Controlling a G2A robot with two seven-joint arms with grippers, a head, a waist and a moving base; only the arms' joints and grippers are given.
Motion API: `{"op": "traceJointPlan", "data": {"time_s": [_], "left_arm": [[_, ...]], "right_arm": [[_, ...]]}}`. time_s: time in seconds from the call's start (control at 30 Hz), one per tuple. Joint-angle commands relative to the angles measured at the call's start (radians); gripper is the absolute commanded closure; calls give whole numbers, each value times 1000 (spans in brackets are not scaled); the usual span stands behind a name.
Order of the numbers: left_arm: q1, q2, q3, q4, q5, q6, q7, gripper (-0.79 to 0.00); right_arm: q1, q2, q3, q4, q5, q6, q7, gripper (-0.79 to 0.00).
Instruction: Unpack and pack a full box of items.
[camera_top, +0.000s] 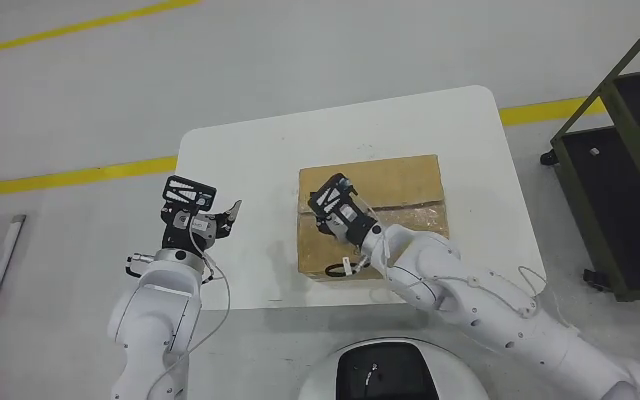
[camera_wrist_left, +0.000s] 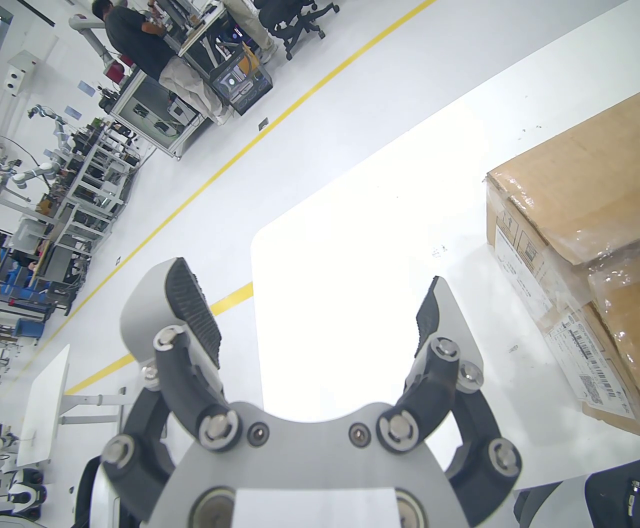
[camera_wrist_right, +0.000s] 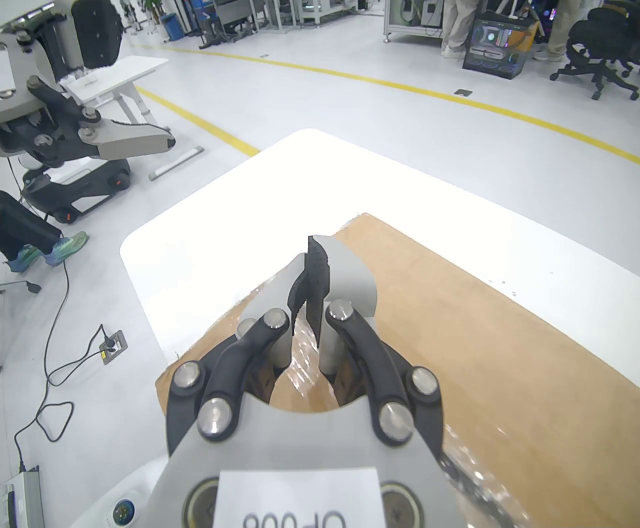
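Note:
A closed brown cardboard box (camera_top: 410, 180) lies on the white table (camera_top: 250, 150), its top flaps sealed with clear tape (camera_wrist_right: 300, 360). My right gripper (camera_top: 332, 198) sits low over the box's left end, above the taped seam. Its fingers (camera_wrist_right: 320, 270) are pressed together with nothing visible between them. My left gripper (camera_top: 212, 202) hovers over the table's bare left part, a short way from the box (camera_wrist_left: 565, 200). It stands open (camera_wrist_left: 310, 295) and empty. Printed labels (camera_wrist_left: 590, 365) cover the box side facing it.
A dark metal cart (camera_top: 605, 200) stands on the floor off the table's right side. Yellow lines (camera_top: 80, 175) cross the floor. Bare tabletop lies between the left gripper and the box (camera_wrist_right: 475, 350), and behind the box.

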Motion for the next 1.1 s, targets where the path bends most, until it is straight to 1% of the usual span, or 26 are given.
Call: {"op": "traceJointPlan", "data": {"time_s": [0.0,0.1,0.2,0.43,0.67,1.07], "left_arm": [[0,0,0,0,0,0,0,-785],[0,0,0,0,0,0,0,-785],[0,0,0,0,0,0,0,-785],[0,0,0,0,0,0,0,-785],[0,0,0,0,0,0,0,-785],[0,0,0,0,0,0,0,-785]], "right_arm": [[10,-14,-22,33,2,14,0,0],[4,-26,-26,58,-4,37,2,0],[-19,-25,-5,60,-18,49,10,0],[-96,-2,101,-2,-74,67,51,0],[-194,24,201,-92,-138,46,106,0],[-349,54,338,-199,-228,11,163,0]]}}
